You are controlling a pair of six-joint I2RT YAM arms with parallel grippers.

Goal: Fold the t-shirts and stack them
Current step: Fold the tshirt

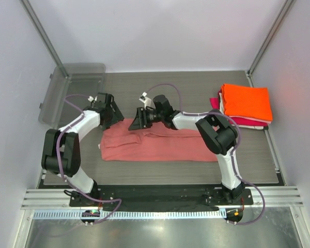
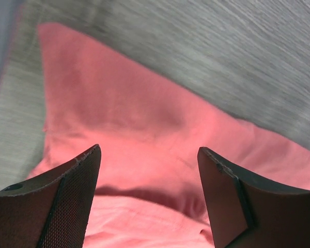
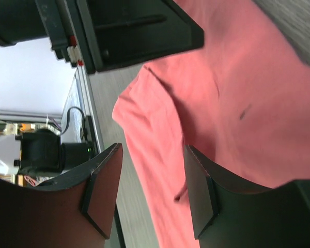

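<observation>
A salmon-pink t-shirt (image 1: 155,145) lies folded into a long strip across the middle of the table. It also shows in the left wrist view (image 2: 144,134) and the right wrist view (image 3: 237,88). My left gripper (image 1: 112,114) is open above the shirt's far left corner (image 2: 149,155). My right gripper (image 1: 139,120) is open over the far part of the shirt's left third, with nothing between its fingers. A folded bright orange t-shirt (image 1: 246,102) tops a stack at the far right, over a white one (image 1: 243,118) and a magenta-red one (image 1: 248,123).
A clear grey plastic tray (image 1: 75,85) leans at the far left corner against the wall. The table's near edge has a metal rail (image 1: 160,199) with the arm bases.
</observation>
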